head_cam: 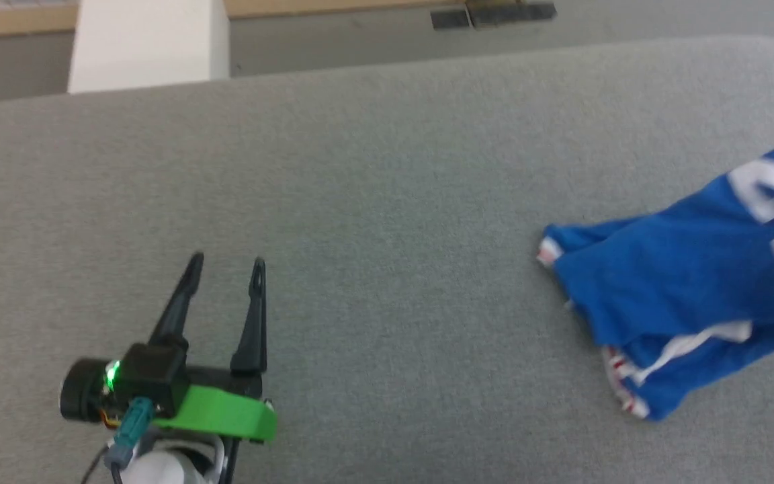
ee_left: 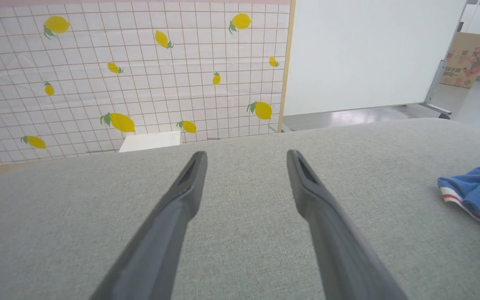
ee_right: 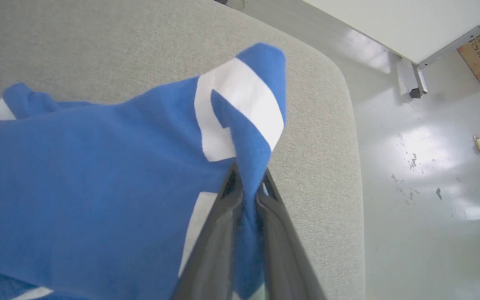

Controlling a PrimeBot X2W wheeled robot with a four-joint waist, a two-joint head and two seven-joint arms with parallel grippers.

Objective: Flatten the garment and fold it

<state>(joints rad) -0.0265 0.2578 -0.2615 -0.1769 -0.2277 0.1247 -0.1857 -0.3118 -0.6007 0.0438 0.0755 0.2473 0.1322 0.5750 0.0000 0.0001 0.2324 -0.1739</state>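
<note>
Surface [head_cam: 373,175]: grey woven fabric with rounded corners; its near and left parts are cut off in the head view. Garment [head_cam: 669,289]: blue jersey knit, bunched and creased at the right end of the surface, cut off by the right edge of the head view. Its white marking is folded over and cannot be read. White trim with red stripes shows at the lower corners. Left gripper [head_cam: 227,262]: two long, dark, tapered fingers spread apart, holding nothing, over bare surface well apart from the garment. Right gripper [ee_right: 250,177]: fingers pinched together on a raised fold of the garment beside the white marking; the fingertips are partly hidden by cloth
</note>
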